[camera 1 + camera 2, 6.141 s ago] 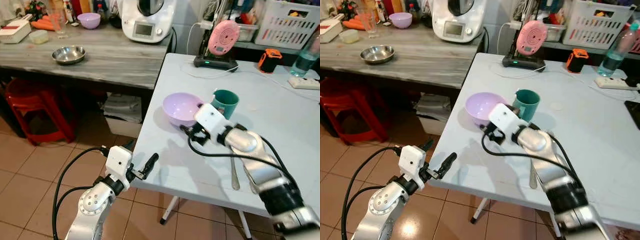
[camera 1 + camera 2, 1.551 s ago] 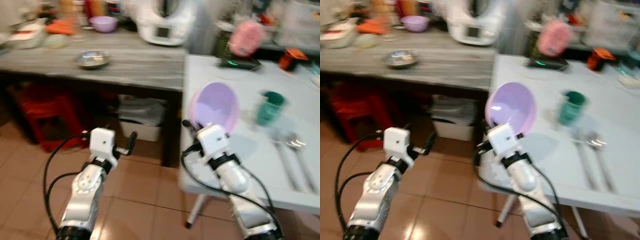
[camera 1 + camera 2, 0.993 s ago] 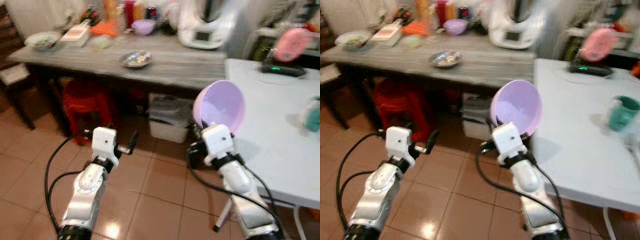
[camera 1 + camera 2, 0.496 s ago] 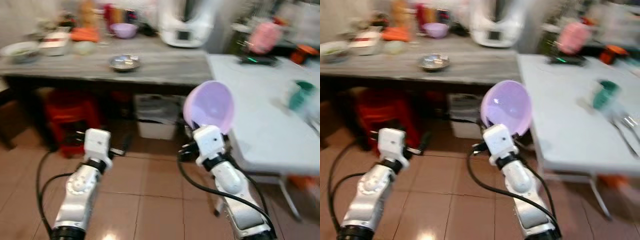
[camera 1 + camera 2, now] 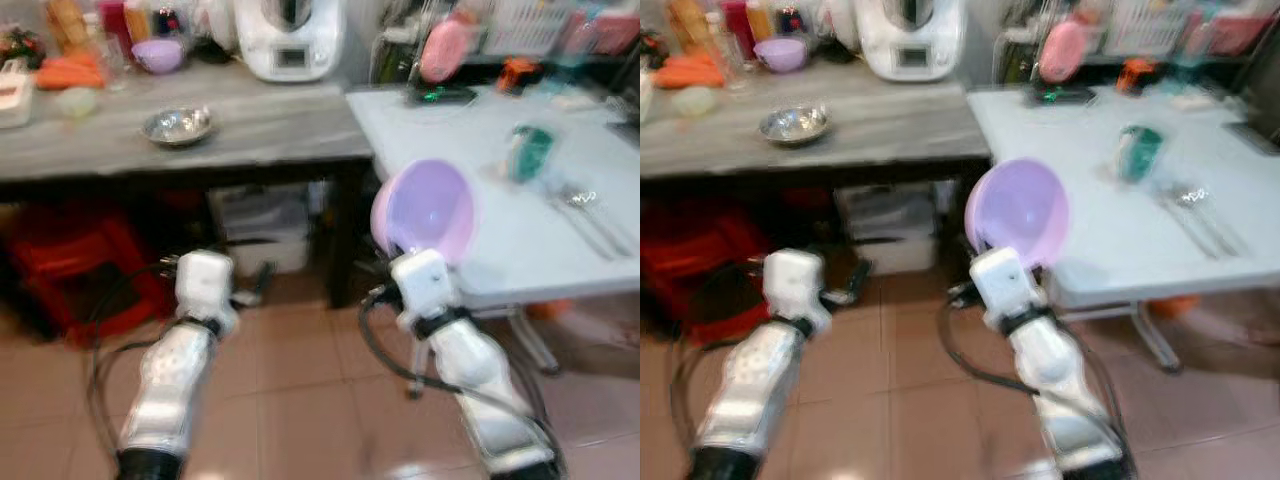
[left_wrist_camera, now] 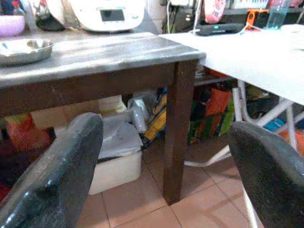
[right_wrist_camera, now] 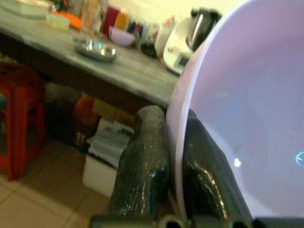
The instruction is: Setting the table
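Note:
My right gripper (image 7: 172,124) is shut on the rim of a light purple bowl (image 5: 425,212), one black finger on each side of the rim. The bowl is tilted on edge, its hollow facing me, in the air off the near left corner of the white table (image 5: 470,140). On that table stand a teal cup (image 5: 530,150) and cutlery (image 5: 590,212). My left gripper (image 6: 161,142) is open with nothing between its fingers and is low over the tiled floor, in front of the grey wooden counter (image 5: 260,125).
The counter holds a steel bowl (image 5: 177,125), a small purple bowl (image 5: 157,55) and a white kitchen machine (image 5: 285,35). A red stool (image 5: 60,265) and a pale box (image 5: 265,228) sit under it. A pink device (image 5: 445,45) stands at the table's far end.
The whole picture has swung as the camera turned, bringing more of the white table into view. The bowl, lifted off the table earlier, stays in my right gripper. The left gripper stays open.

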{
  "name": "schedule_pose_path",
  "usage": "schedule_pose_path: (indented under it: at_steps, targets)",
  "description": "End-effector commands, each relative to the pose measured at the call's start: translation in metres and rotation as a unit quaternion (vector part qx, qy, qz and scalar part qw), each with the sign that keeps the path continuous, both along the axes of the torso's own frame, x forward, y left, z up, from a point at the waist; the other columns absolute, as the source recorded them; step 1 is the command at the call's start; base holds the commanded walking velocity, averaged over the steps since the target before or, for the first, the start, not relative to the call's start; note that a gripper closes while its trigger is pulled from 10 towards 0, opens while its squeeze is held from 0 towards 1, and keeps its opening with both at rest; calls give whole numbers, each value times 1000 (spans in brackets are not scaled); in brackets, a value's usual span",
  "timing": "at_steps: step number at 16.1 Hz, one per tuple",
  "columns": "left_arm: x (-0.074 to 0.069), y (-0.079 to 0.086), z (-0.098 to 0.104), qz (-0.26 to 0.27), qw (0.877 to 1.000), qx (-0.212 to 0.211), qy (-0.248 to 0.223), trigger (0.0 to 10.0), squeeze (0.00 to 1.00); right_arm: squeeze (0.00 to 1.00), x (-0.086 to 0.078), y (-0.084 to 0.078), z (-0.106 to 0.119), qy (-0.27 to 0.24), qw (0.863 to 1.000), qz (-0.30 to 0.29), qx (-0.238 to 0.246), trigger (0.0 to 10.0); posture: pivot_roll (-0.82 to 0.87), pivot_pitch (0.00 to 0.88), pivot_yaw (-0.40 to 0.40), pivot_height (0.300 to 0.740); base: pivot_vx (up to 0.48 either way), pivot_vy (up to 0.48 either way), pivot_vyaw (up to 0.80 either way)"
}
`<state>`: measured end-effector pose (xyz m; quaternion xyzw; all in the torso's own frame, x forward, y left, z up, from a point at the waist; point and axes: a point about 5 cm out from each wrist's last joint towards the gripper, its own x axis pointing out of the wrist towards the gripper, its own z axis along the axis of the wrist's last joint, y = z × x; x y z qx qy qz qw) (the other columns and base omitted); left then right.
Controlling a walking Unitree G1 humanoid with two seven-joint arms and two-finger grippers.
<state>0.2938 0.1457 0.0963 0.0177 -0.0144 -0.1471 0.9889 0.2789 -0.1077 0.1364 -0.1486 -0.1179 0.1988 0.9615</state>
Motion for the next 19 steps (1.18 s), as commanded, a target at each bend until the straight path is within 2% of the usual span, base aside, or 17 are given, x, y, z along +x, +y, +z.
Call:
schedule_pose_path:
  at_steps: [1, 8, 10, 12, 17, 19]
  targets:
    - [0, 9, 0, 14, 1000, 10, -2, 10000, 0, 0, 0, 5, 8, -18, 1000, 8, 6, 10000, 22, 0, 4, 740, 0, 371, 0]
    - [3, 7, 1, 19, 1000, 8, -5, 10000, 0, 0, 0, 6, 10, -23, 1000, 18, 8, 10000, 19, 0, -1, 740, 0, 370, 621]
    - [3, 7, 1, 22, 1000, 8, -6, 10000, 0, 0, 1, 5, 11, -25, 999, 18, 7, 10000, 20, 0, -5, 740, 0, 368, 0]
    - [3, 8, 2, 33, 999, 17, -14, 10000, 0, 0, 2, 4, 11, -26, 1000, 15, 5, 10000, 20, 0, -6, 740, 0, 0, 0]
    - [-1, 4, 2, 3, 1000, -4, -15, 10000, 0, 0, 3, 0, 10, -21, 1000, 1, 11, 10000, 17, 0, -9, 740, 0, 0, 0]
    - [-1, 2, 2, -2, 1000, -7, -18, 10000, 0, 0, 3, -1, 10, -22, 1000, 1, 13, 10000, 14, 0, -9, 740, 249, 0, -719]
